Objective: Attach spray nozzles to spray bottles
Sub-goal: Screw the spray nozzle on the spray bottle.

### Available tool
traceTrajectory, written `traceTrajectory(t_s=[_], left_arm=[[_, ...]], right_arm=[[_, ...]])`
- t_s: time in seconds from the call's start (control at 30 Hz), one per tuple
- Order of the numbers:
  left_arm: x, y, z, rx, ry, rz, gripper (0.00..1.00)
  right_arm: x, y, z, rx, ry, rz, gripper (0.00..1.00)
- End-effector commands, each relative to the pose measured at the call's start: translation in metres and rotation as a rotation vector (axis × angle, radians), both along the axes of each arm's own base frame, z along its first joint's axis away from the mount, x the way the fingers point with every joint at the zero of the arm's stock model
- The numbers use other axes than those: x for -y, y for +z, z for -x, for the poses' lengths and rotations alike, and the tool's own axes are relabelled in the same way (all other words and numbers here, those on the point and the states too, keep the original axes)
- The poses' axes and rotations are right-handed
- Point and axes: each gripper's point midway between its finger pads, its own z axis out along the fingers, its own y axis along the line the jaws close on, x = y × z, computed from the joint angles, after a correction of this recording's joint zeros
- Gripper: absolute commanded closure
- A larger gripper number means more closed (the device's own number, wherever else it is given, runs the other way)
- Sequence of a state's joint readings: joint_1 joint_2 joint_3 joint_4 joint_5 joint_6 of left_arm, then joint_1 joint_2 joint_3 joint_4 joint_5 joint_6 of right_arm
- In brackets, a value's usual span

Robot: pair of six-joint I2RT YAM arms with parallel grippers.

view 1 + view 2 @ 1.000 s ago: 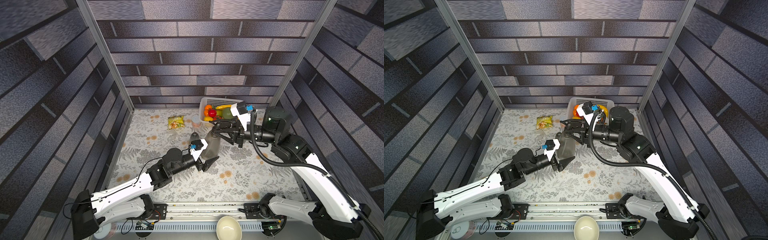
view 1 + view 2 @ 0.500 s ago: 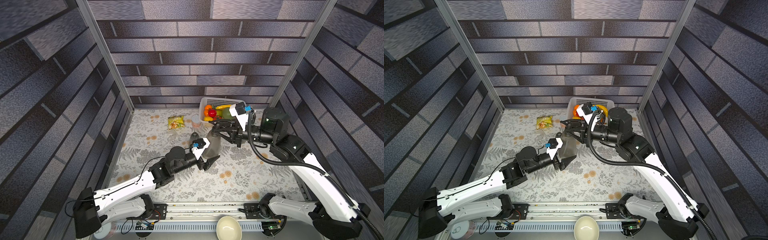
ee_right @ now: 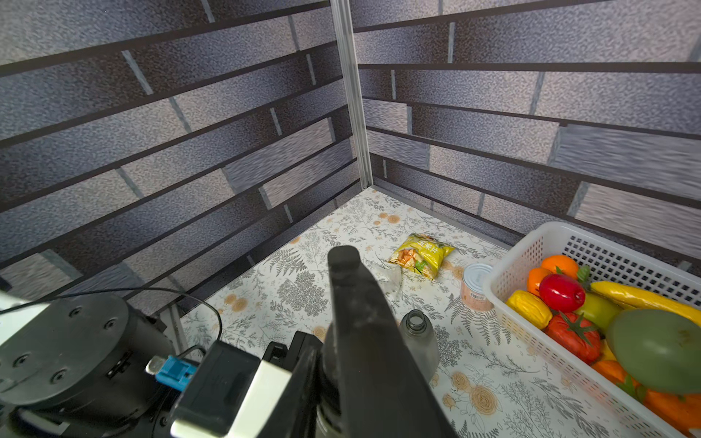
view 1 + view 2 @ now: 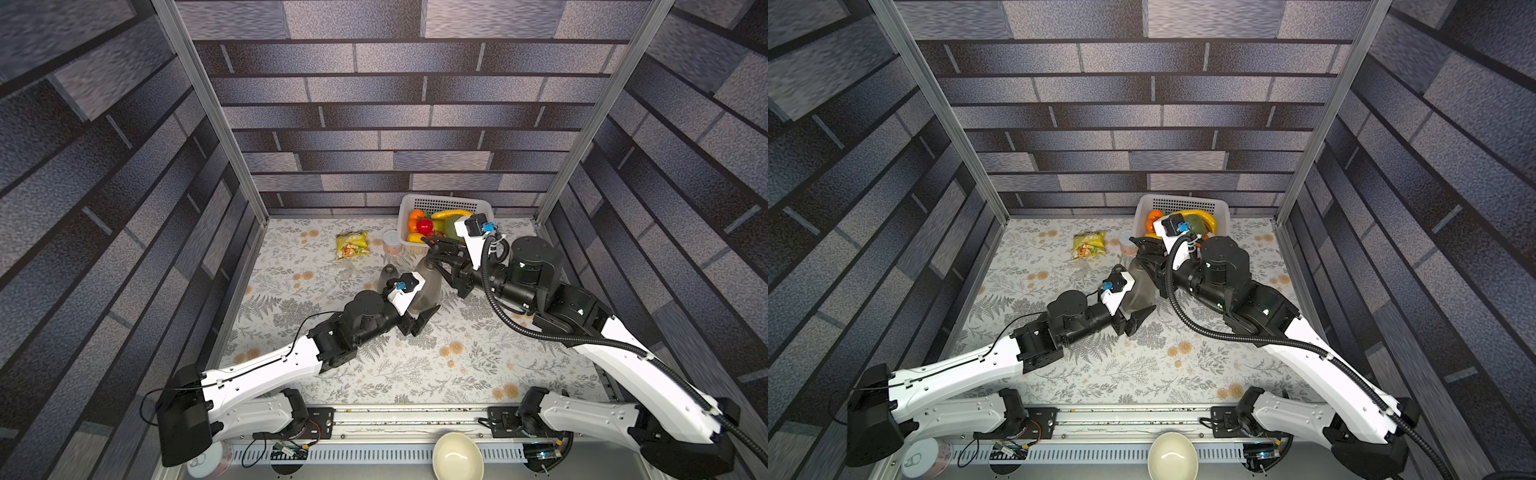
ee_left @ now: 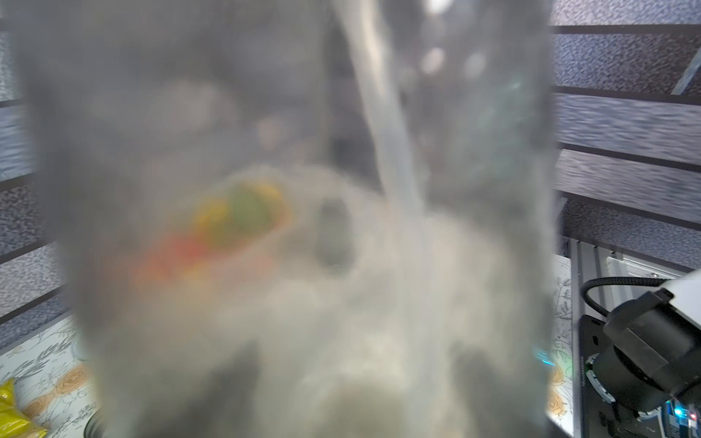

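So the left arm ran from the lower left of both top views up toward the middle, forearm low over the floral tabletop (image 4: 415, 374) and wrist about level. The left gripper (image 4: 417, 302) had its jaws spread wide around the fat lower body of a smoky-grey spray bottle (image 4: 428, 282). One dark finger showed along the near side of the base, so that was a proper grasp. The bottle sat just right of centre in the frame, neck toward the top. In the left wrist view it filled nearly the whole picture, all blurry, with a whitish dip tube (image 5: 394, 132) slanting down inside it.

The right arm folded in from the lower right, elbow raised and forearm pointing left. The right gripper (image 4: 439, 252) sat right at that bottle's neck. Whether its jaws were clenched on anything or loose, I honestly couldn't tell. It was black on black up there, and the right wrist view only showed one dark mass up the middle.

A second spray bottle (image 3: 419, 339) stood uncapped just beside the held one. A clear spray nozzle (image 3: 387, 278) lay on the table between it and the yellow snack bag (image 3: 421, 256). The tin can (image 3: 476, 286) stood right beside the white fruit basket (image 3: 512, 261).
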State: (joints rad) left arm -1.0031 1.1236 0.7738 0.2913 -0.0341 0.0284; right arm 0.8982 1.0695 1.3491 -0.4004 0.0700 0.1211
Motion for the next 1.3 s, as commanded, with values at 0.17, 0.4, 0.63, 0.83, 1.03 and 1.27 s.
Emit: traceTrajectory(t_s=[0.17, 0.4, 0.63, 0.83, 1.03, 1.27], left_arm=[[0.008, 0.075, 0.001, 0.191, 0.028, 0.137, 0.36], [0.015, 0.08, -0.001, 0.246, 0.061, 0.156, 0.36], [0.019, 0.076, -0.002, 0.288, 0.092, 0.153, 0.36], [0.015, 0.07, -0.005, 0.322, 0.147, 0.162, 0.36], [0.008, 0.058, -0.004, 0.302, 0.152, 0.141, 0.36], [-0.001, 0.049, -0.006, 0.286, 0.168, 0.123, 0.36]], right_arm=[[0.0, -0.031, -0.024, -0.046, -0.302, 0.064, 0.85], [-0.017, -0.027, -0.024, 0.039, -0.483, 0.113, 0.84], [-0.019, -0.018, -0.032, 0.063, -0.588, 0.086, 0.83], [-0.023, -0.017, -0.039, 0.086, -0.633, 0.098, 0.78], [-0.019, -0.005, -0.03, 0.081, -0.572, 0.084, 0.66], [-0.008, 0.009, -0.021, 0.086, -0.536, 0.098, 0.55]])
